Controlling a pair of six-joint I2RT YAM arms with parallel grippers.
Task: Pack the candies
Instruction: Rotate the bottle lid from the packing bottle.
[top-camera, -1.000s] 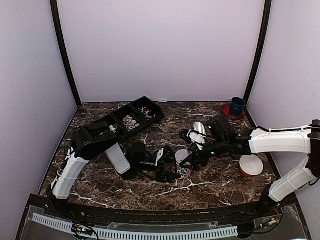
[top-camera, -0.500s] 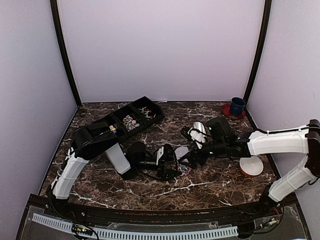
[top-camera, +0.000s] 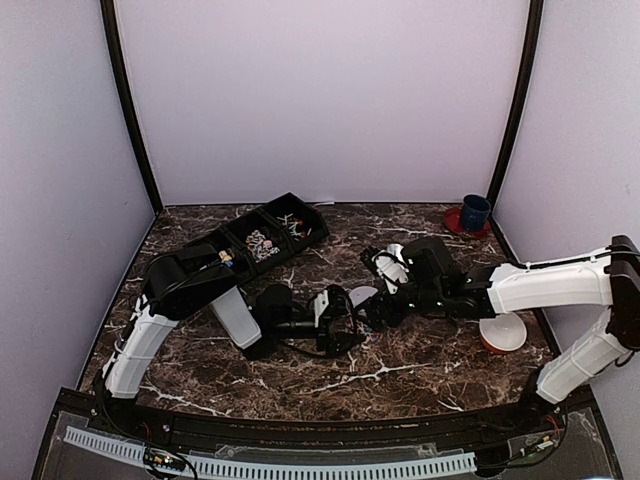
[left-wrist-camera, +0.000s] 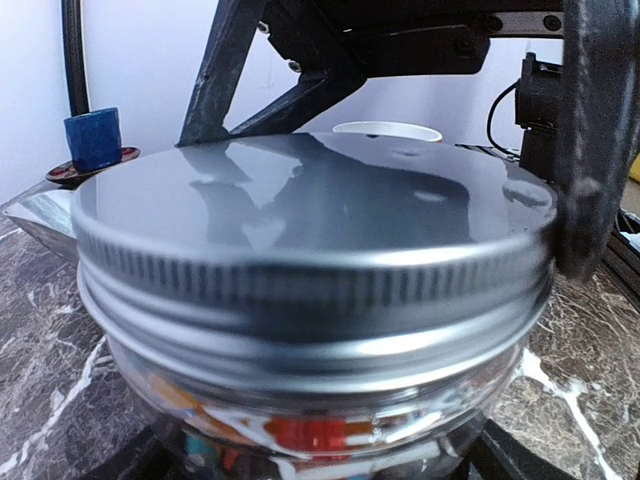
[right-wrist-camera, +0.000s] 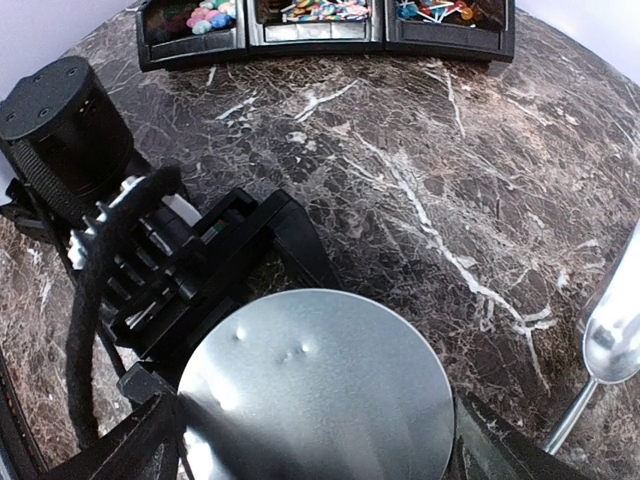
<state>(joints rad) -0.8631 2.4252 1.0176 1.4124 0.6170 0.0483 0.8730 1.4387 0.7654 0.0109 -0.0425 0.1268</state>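
Capping entry: clear jar (left-wrist-camera: 300, 400), candies (left-wrist-camera: 305, 436) visible inside through its wall, clasped wide by left end effector (top-camera: 345, 322) to steady it. Silver lid (left-wrist-camera: 310, 200), seated on jar mouth, gripped rim-to-rim by right end effector (right-wrist-camera: 315, 432), likely for screwing down. Further candies lie in black tray (right-wrist-camera: 315, 32), far side of desk (right-wrist-camera: 450, 150).

Silver lid (right-wrist-camera: 318, 395), multicoloured candies (right-wrist-camera: 325, 10), black tray (right-wrist-camera: 315, 38), brown white-veined table (right-wrist-camera: 450, 150)

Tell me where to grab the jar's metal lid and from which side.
Grip the lid by its ribbed rim, fingers on opposite sides, coming down at a slant from above. It is round and faces up, and the left gripper clamps the jar below it.
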